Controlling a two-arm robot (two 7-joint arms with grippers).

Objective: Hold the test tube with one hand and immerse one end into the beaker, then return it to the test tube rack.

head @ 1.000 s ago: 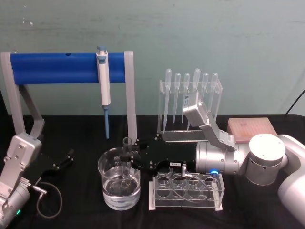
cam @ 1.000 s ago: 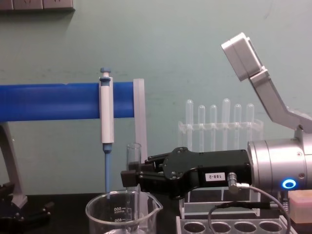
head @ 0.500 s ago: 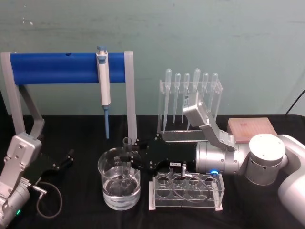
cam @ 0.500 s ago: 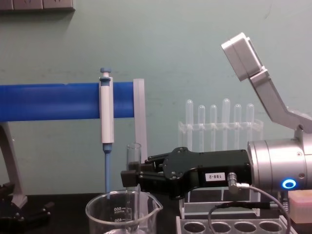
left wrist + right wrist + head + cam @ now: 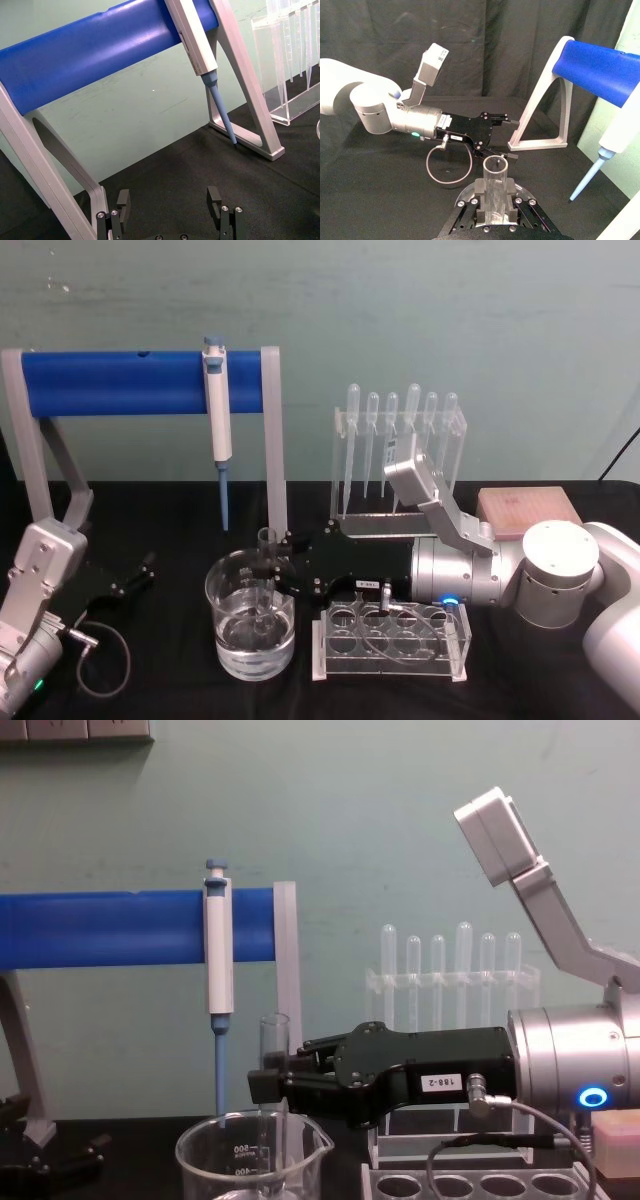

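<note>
My right gripper (image 5: 268, 574) (image 5: 268, 1087) is shut on the test tube (image 5: 266, 539) (image 5: 274, 1038) (image 5: 495, 186), a clear glass tube held upright. The tube's lower end reaches down inside the beaker (image 5: 228, 635) (image 5: 205, 1155), a wide glass vessel holding water at the table's front centre. Its flared rim stands above the gripper's fingers. My left gripper (image 5: 140, 573) (image 5: 170, 202) rests open low over the black table at the left, with nothing between its fingers; it also shows far off in the right wrist view (image 5: 509, 137).
A blue-barred grey stand (image 5: 140, 382) carries a blue-and-white pipettor (image 5: 217, 415) behind the beaker. A clear rack (image 5: 400, 455) of bulb pipettes stands at the back. A clear holed rack (image 5: 390, 640) sits right of the beaker. A pinkish block (image 5: 526, 508) lies far right.
The test tube and right gripper have stayed still over the beaker. The left arm has not moved.
</note>
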